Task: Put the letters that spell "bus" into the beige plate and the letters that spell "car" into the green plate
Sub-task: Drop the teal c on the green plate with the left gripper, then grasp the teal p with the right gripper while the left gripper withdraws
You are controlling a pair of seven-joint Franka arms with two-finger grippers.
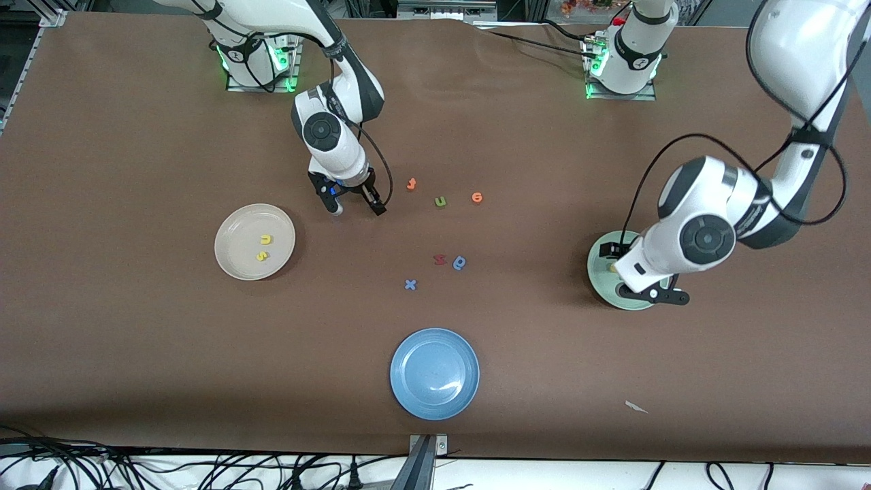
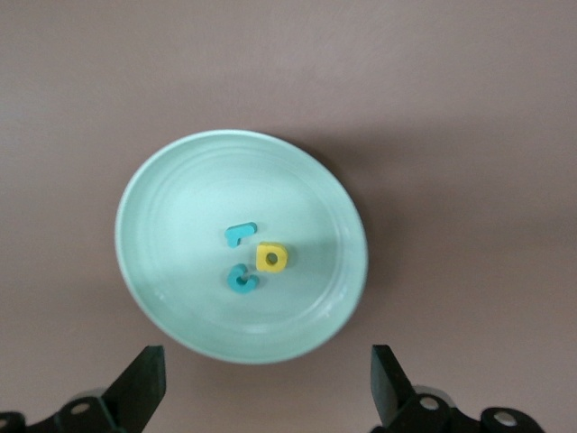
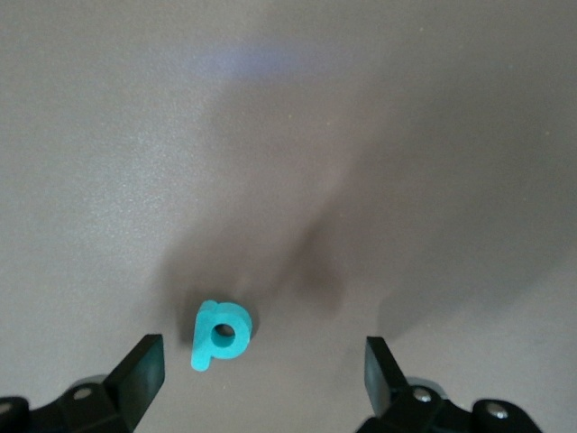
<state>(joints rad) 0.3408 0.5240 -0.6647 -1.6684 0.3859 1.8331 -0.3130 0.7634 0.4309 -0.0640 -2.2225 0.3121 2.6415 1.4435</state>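
Left gripper [image 2: 263, 388] hovers spread wide and empty over the green plate [image 2: 171, 194], where teal c [image 2: 242, 280], yellow a [image 2: 271, 258] and r [image 2: 240, 234] lie (a at three o'clock). Right gripper [image 3: 261, 374], equally wide, hangs above the teal b [image 3: 219, 335]; u [image 1: 266, 239] and s [image 1: 260, 256] lie in the beige plate [image 1: 235, 231].

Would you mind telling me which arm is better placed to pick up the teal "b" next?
The right: its open right gripper hangs directly over the teal "b" on the table. The left gripper, open, is over the green plate.

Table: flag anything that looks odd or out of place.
A small pale scrap lies on the bare table toward the left arm's end, nearer the front camera than the green plate. It matches no letter; otherwise nothing stands out.
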